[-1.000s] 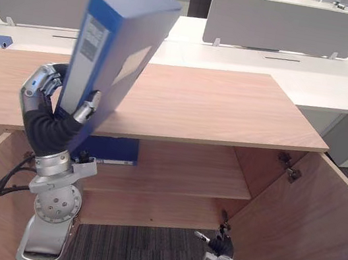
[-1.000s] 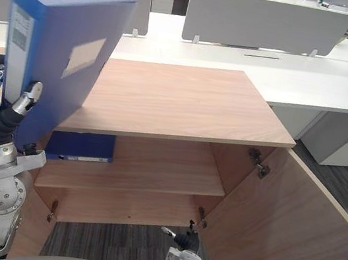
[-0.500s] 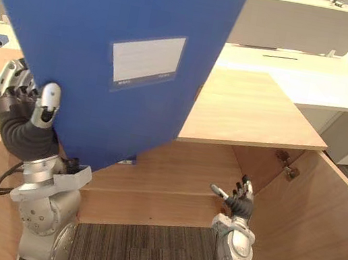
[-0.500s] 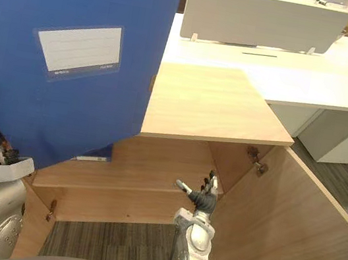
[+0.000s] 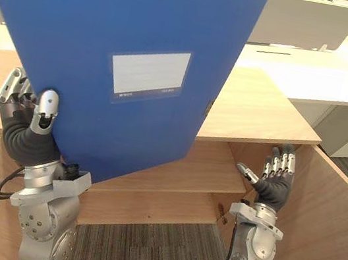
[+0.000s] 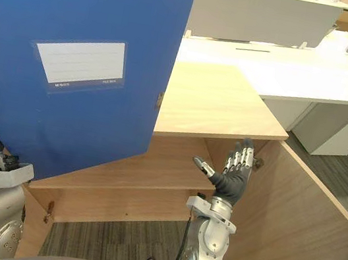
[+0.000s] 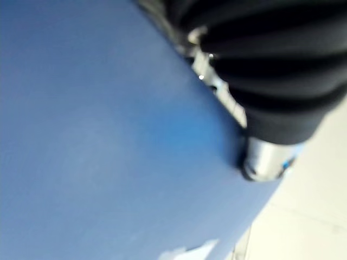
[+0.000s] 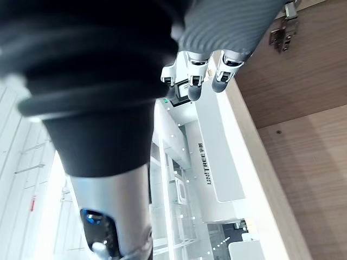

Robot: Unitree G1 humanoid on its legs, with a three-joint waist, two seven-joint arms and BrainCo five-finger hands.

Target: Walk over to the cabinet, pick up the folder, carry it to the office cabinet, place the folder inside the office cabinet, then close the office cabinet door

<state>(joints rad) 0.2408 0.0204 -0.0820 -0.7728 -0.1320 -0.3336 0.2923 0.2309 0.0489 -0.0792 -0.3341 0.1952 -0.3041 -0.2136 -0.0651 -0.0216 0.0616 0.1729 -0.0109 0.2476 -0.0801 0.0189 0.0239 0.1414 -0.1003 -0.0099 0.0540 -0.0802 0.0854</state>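
Left hand pinches the blue folder by its lower corner — stiff, slick, probably top-heavy. Right hand, fingers straight, could steady its free edge.

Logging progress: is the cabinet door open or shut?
Open. The door stands swung out on the right, baring the shelf inside.

Left hand upright on a bent arm, thumb and fingers clamped on large blue rectangular folder. Right hand upright, fingers straight, thumb spread, empty.
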